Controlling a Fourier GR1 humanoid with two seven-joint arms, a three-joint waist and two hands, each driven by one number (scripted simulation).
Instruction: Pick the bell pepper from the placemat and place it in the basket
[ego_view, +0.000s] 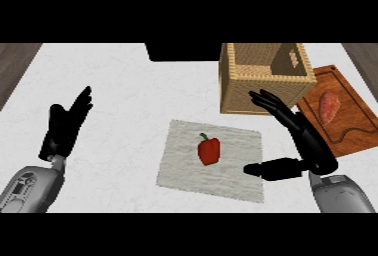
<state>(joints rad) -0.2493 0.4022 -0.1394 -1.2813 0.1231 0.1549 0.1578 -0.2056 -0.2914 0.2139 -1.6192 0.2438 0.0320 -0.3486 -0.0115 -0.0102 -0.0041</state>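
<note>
Lying on placemat (192, 165), bell pepper (209, 151); basket (262, 80) at 1 o'clock, cutting board (353, 125) with sweet potato (329, 107) at 2 o'clock. Right hand (306, 145) hovering at 3 o'clock, fingers spread; left hand (65, 130) resting at 9 o'clock, fingers straight.

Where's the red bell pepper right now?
In the head view, the bell pepper lies near the middle of the grey placemat, below the wicker basket and left of the right hand.

Seen from head height, steeply downward onto the white marble counter top (125, 85). Only one view, so nothing shared.
</note>
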